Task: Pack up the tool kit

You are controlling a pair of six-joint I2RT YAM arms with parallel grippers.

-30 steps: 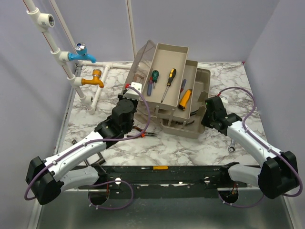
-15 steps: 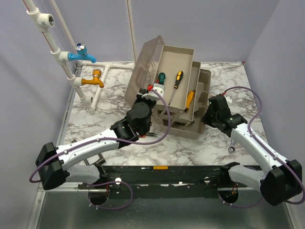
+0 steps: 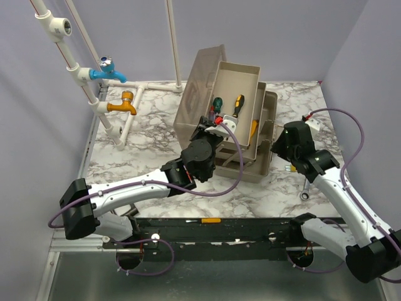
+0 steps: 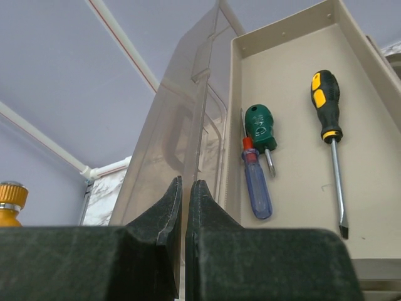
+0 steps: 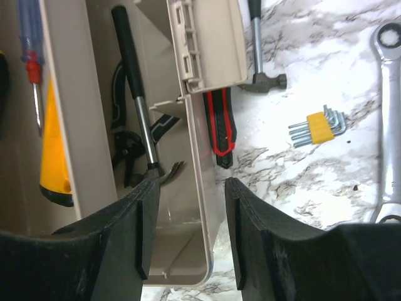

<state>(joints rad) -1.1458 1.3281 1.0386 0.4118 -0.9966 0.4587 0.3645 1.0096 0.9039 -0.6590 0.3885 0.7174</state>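
Right, overhead first: the toolbox (image 3: 250,169) sits mid-way across the marble table (image 3: 144,157). Its smoky lid (image 3: 195,94) is tipped up on the left and the upper tray (image 3: 241,78) is raised right beside it. A green-handled screwdriver (image 3: 217,103) and a yellow-and-black screwdriver (image 3: 239,103) lie in that tray. The left gripper (image 3: 212,120) is up at the lid's near edge. The right gripper (image 3: 283,149) is at the box's right wall. A wrench (image 3: 305,192) lies on the marble to the right, apart from the box. Far left stand the white pipes (image 3: 75,66) with a blue tap (image 3: 108,73) and an orange tap (image 3: 122,104).

Over to the left wrist: the fingers are pressed together, and the lid's thin edge runs straight down into the slit between them, so it's clamped there. The tray stands just right of the lid, beyond the fingertips. A blue screwdriver (image 4: 257,187) lies against the green one, with the yellow-and-black one further right.

Now the right wrist: the fingers are spread apart and straddle the toolbox's right wall, with a gap on both sides. One finger is on the inside, near a black-handled hammer (image 5: 133,88). The other is outside, over the marble. Out there a red-and-black utility knife (image 5: 219,135) lies just beside the wall, and a small hammer (image 5: 260,59) and a hex key set (image 5: 316,128) lie farther off.
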